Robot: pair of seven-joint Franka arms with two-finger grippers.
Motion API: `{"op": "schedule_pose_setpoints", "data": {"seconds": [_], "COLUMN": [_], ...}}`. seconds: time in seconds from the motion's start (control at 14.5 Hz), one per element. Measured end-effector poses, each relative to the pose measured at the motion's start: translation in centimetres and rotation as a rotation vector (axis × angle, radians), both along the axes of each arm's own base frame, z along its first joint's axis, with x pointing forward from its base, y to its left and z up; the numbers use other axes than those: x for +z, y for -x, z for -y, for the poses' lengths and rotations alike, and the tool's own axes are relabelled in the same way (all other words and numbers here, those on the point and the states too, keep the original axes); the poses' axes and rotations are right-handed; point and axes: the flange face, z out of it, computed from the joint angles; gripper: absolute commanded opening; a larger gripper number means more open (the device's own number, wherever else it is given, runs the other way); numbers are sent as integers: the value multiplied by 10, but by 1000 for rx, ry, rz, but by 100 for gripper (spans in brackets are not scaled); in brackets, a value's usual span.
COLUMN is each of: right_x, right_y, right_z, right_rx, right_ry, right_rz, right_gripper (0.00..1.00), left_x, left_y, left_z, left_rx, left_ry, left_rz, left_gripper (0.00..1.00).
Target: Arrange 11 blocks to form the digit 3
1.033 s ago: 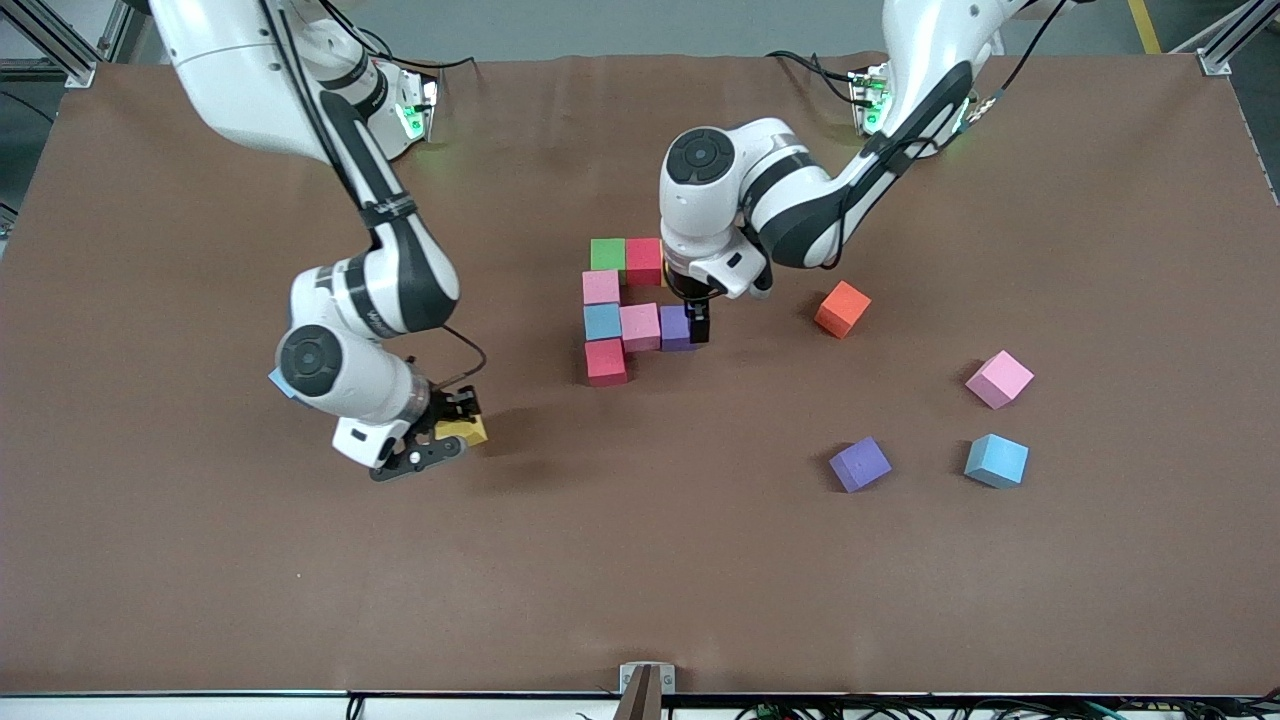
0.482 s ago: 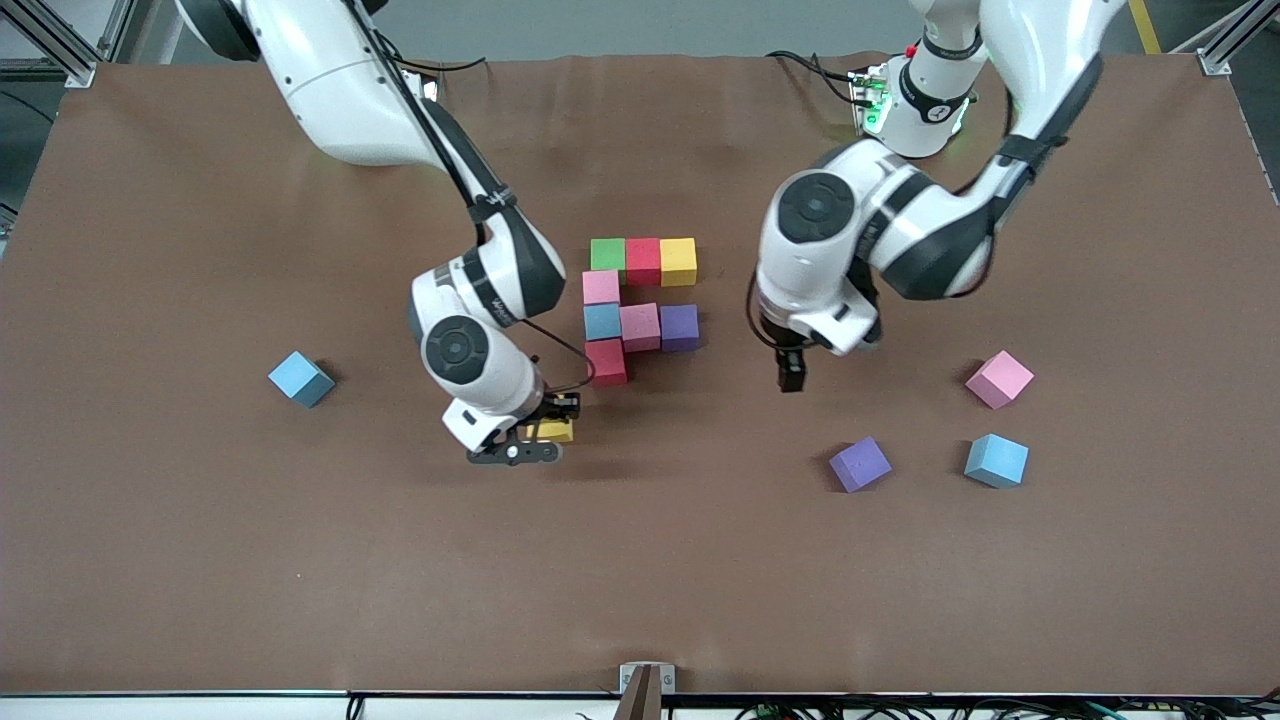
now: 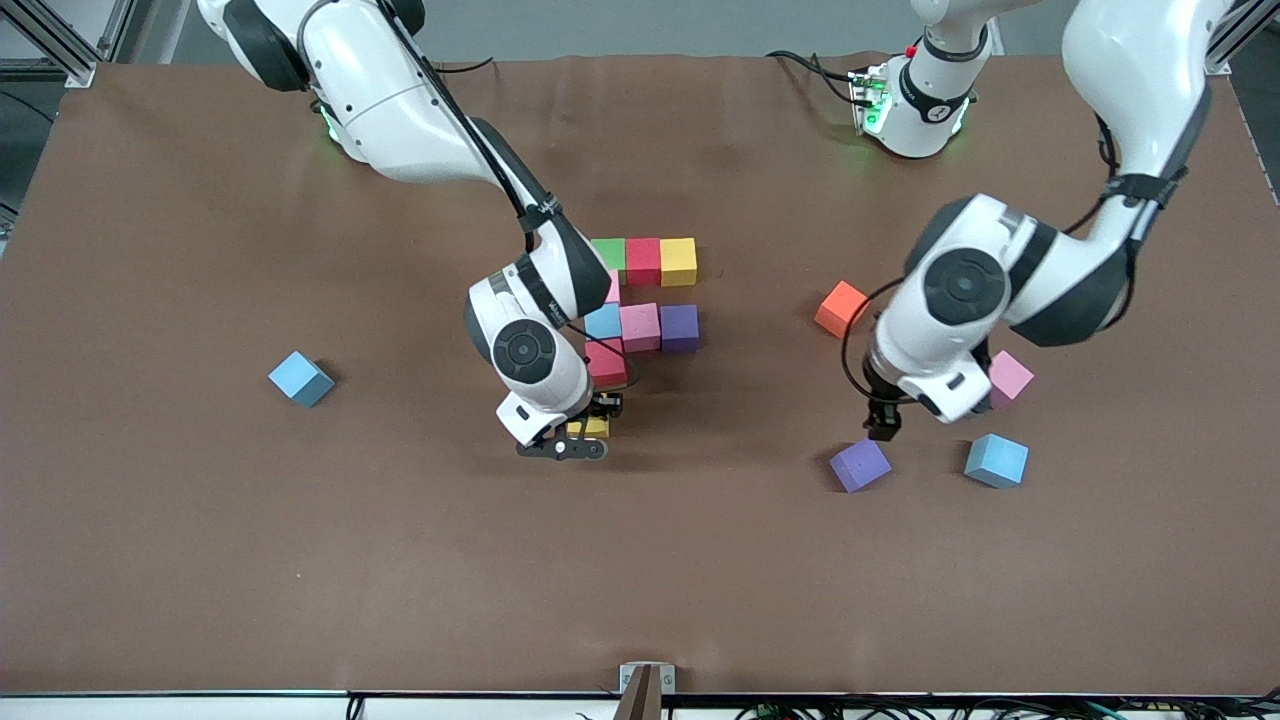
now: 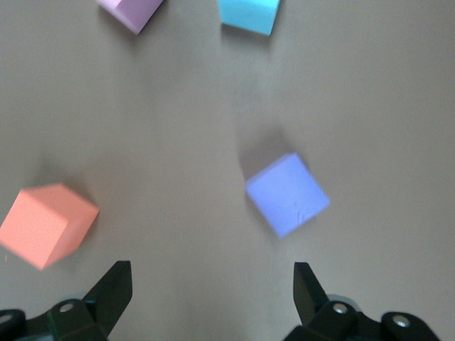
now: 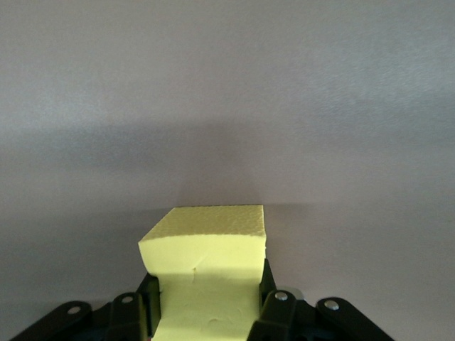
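Your right pincer (image 3: 590, 432) grips a yellow block (image 5: 206, 273) above bare tabletop (image 3: 640, 560); your left pincer (image 3: 884, 430) hangs released over the purple block (image 3: 860, 465).

The front camera looks down from high across the tabletop (image 3: 200, 560), facing both arm bases. The left wrist camera looks close down past its jaws and shares the loose purple cube (image 4: 288, 193) (image 3: 860, 465) with it. The right wrist camera sits tight against a yellow cube (image 5: 206, 273) (image 3: 590, 427), also visible from the front
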Motion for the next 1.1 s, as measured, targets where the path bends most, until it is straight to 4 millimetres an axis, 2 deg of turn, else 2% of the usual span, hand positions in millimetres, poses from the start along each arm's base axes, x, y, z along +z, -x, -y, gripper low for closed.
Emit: {"op": "schedule_pose_setpoints", "data": {"seconds": [0.14, 0.28, 0.48, 0.69, 0.96, 1.03, 1.1], "right_x": [2, 2, 1, 0, -1, -1, -1], "right_y": [2, 7, 16, 20, 20, 20, 20], "right_z": [-6, -12, -25, -29, -28, -28, -28], "right_rx": [8, 20, 71, 128, 154, 155, 156], "right_ry": [-3, -3, -4, -6, -6, -6, -6], "right_rz": [4, 4, 6, 9, 10, 10, 10], "right_gripper": [29, 31, 31, 31, 32, 35, 55], "left_x": [-21, -42, -65, -76, -89, -93, -99], "left_y": [-23, -40, -50, -52, -56, -58, -59], "left_z": [-29, -46, -42, -39, -52, -53, -52], "left_rx": [-25, -69, -198, -391, -590, -615, -636], "left_ry": [28, 66, 132, 151, 150, 158, 168], "left_rz": [-18, -23, 14, 22, 22, 34, 43], "left_gripper": [100, 100, 99, 99, 99, 99, 99]}}
